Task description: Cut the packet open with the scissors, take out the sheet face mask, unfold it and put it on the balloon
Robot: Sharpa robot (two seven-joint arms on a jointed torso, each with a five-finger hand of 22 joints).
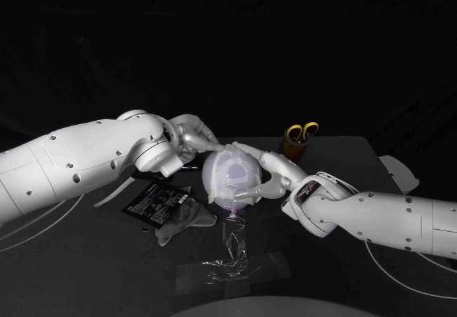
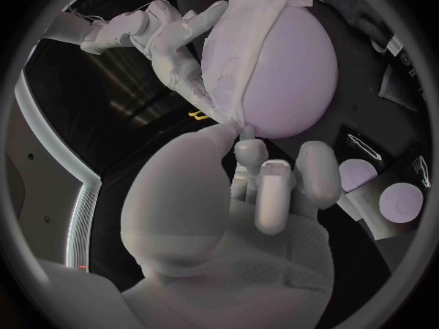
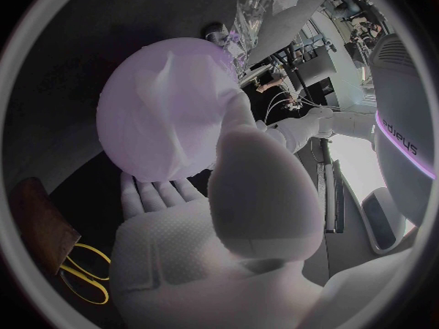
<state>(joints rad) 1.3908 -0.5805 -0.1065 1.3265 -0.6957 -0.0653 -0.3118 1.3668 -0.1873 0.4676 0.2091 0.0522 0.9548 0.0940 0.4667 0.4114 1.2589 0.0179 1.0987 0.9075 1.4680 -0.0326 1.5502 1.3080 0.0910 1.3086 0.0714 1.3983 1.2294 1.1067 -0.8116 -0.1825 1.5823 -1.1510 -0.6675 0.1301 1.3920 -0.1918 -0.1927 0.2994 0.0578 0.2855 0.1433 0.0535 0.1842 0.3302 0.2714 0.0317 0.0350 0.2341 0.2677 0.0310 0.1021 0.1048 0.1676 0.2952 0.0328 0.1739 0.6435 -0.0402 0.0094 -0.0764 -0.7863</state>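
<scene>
Head view; right hand holds balloon, left hand seemingly touching

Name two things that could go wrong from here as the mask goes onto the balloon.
1. The sheet mask lies over only one side of the balloon, and the left hand appears to pinch its edge. A hard pull might tear it or drag it off.
2. The right hand braces the balloon with spread fingers. The balloon could roll or slip away.
</scene>
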